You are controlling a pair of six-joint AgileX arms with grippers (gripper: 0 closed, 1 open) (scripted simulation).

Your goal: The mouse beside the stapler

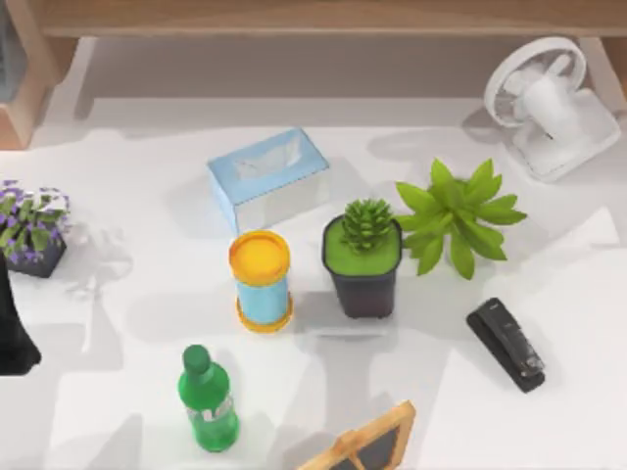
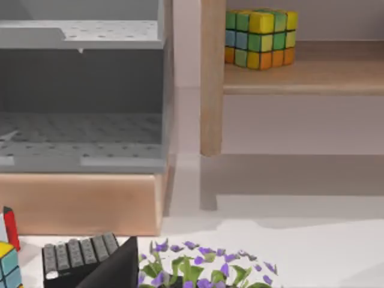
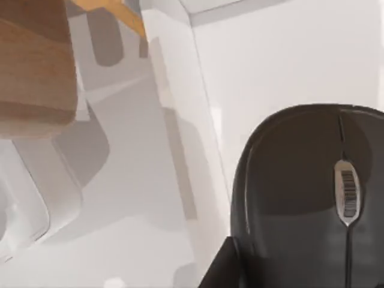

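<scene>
While close under the right wrist camera, mouse [image 3: 312, 198].

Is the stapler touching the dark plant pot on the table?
No, in the top view the stapler lies apart from the dark plant pot, off toward the table's right side, with bare white table between them.

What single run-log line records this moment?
mouse: close under right wrist camera | stapler: table's right side, no mouse beside it | left arm: left edge
</scene>
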